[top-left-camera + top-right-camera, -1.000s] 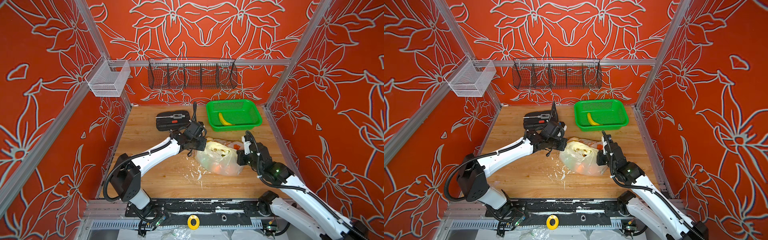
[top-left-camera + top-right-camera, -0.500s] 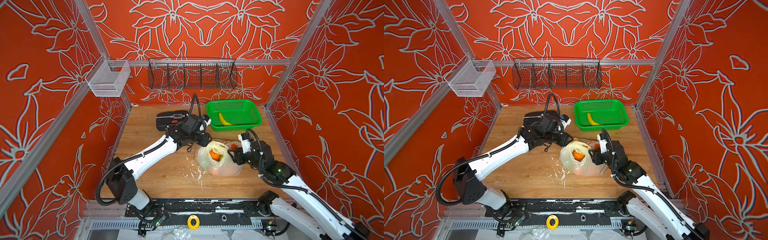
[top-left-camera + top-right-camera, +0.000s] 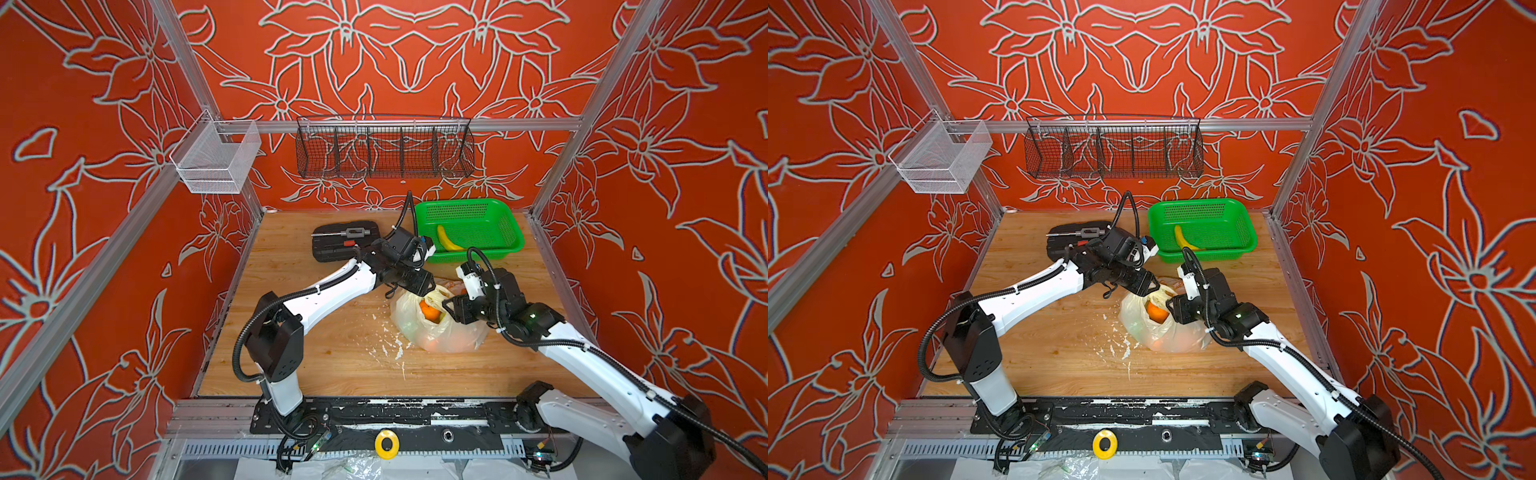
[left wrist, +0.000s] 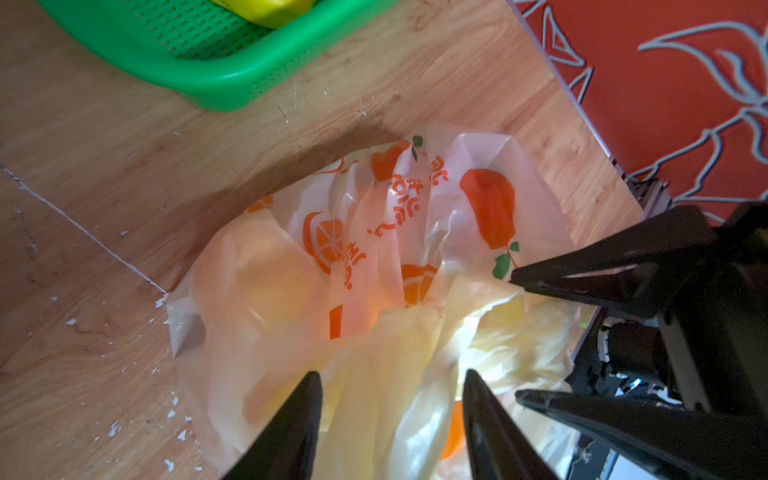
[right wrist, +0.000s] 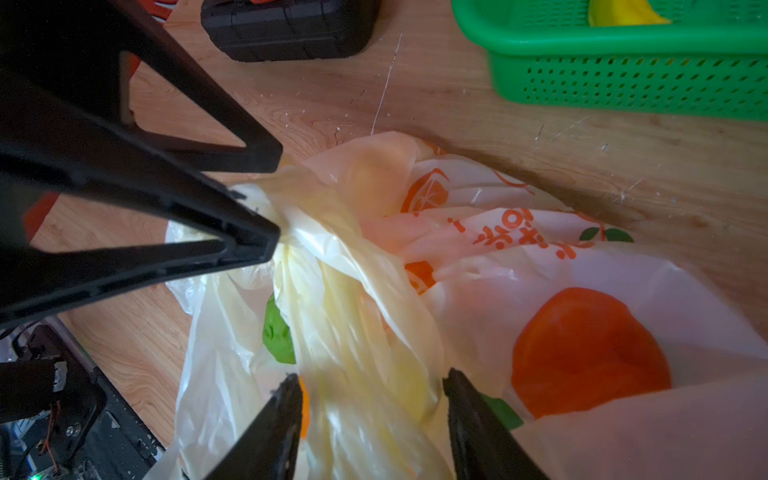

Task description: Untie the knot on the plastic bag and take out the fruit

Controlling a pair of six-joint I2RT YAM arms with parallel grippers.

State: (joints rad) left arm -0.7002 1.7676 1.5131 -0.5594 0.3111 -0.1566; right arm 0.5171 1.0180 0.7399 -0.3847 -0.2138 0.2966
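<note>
The plastic bag, cream-white with orange-slice prints, sits right of the table's middle. Its top gapes, and an orange fruit shows inside. A green piece shows through the film. The knot is a bunched twist of handle strips; whether it is still tied is hidden. My left gripper is open at the bag's top, with the strips lying loose between its fingers. My right gripper is open facing it, also astride the strips.
Just behind the bag stands a green basket holding a banana. A black tool case lies at the back left of the arms. White flecks litter the wood. Wire baskets hang on the back wall and on the left rail.
Both grippers have gone from shut to open and moved in toward each other over the bag. The stretched bag has slackened, and the orange now shows.
</note>
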